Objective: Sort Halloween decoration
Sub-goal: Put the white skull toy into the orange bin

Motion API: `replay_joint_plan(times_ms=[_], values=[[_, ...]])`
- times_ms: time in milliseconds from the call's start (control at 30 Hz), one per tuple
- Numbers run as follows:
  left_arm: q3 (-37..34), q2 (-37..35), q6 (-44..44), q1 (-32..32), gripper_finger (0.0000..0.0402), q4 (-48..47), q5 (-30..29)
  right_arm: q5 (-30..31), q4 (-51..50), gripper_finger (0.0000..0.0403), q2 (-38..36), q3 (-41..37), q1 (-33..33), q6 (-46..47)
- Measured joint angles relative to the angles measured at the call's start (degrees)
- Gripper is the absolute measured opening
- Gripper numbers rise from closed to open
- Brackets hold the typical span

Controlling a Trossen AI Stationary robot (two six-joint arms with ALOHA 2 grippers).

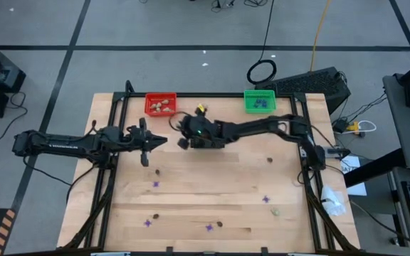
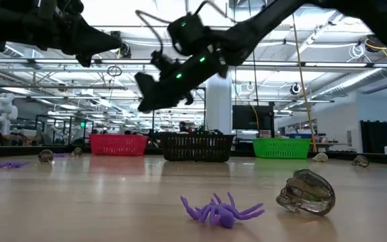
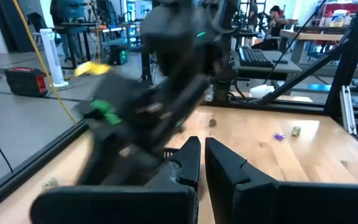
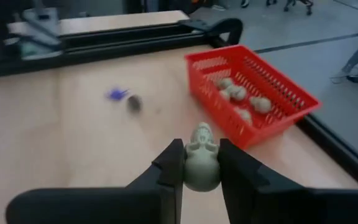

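Carrying a pale skull [image 4: 202, 165] pinched in the right gripper [image 4: 202, 167] just short of the red basket [image 4: 253, 93], lying straight ahead; left gripper [image 3: 202, 163] idling nearby, pressed together.

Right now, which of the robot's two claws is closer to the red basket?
The right gripper. It hangs just beside the red basket, clamping a pale skull. The left gripper sits farther out over the table, shut and empty.
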Motion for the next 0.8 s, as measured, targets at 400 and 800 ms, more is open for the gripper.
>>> replay_joint_plan(times_ms=[400, 800], values=[[0.0, 0.0, 0.0, 0.0, 0.002, 0.0, 0.0, 0.5, -2.5, 0.006, 19.9, 26.0, -5.3, 1.0], [0.0, 0.0, 0.3, 0.0, 0.002, -0.3, 0.0, 1.5, -6.1, 0.006, 24.5, 32.6, -8.9, 5.3]])
